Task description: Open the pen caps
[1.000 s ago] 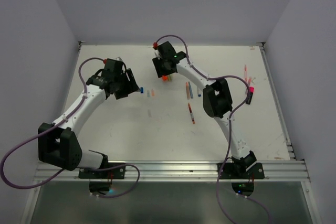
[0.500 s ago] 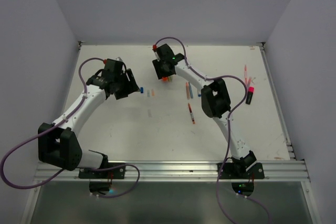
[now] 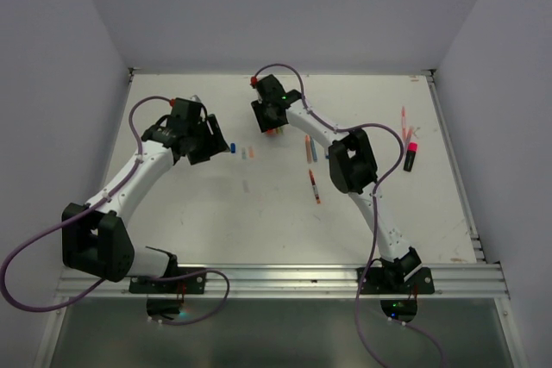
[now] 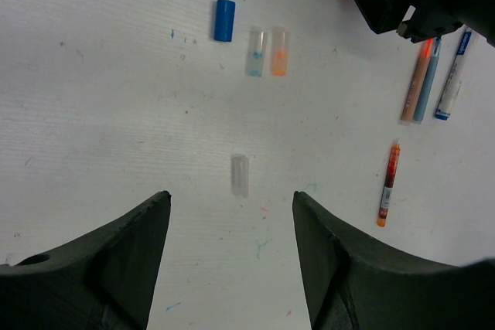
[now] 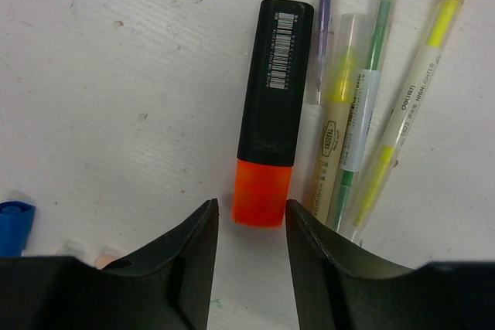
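Note:
A black highlighter [image 5: 277, 75] with an orange cap [image 5: 263, 191] lies on the white table. My right gripper [image 5: 251, 218] is open just above it, a finger on each side of the cap's end, not touching. In the top view the right gripper [image 3: 273, 127] covers most of that highlighter. My left gripper [image 4: 230, 206] is open and empty above a loose clear cap [image 4: 240, 175]. A loose blue cap [image 4: 224, 19] and two clear caps, one tinted blue [image 4: 255, 52] and one orange [image 4: 279, 52], lie beyond it. The left gripper [image 3: 217, 144] hovers beside the blue cap [image 3: 232, 147].
Several slim yellow and green pens [image 5: 363, 106] lie right against the highlighter. Two pens [image 3: 309, 148] and a red pen [image 3: 315, 187] lie mid-table. A black highlighter with a pink cap [image 3: 410, 155] and pink pens [image 3: 404, 118] lie at the right. Walls enclose the table.
My right gripper has moved slightly down, now covering the orange cap in the top view. The left arm has not moved.

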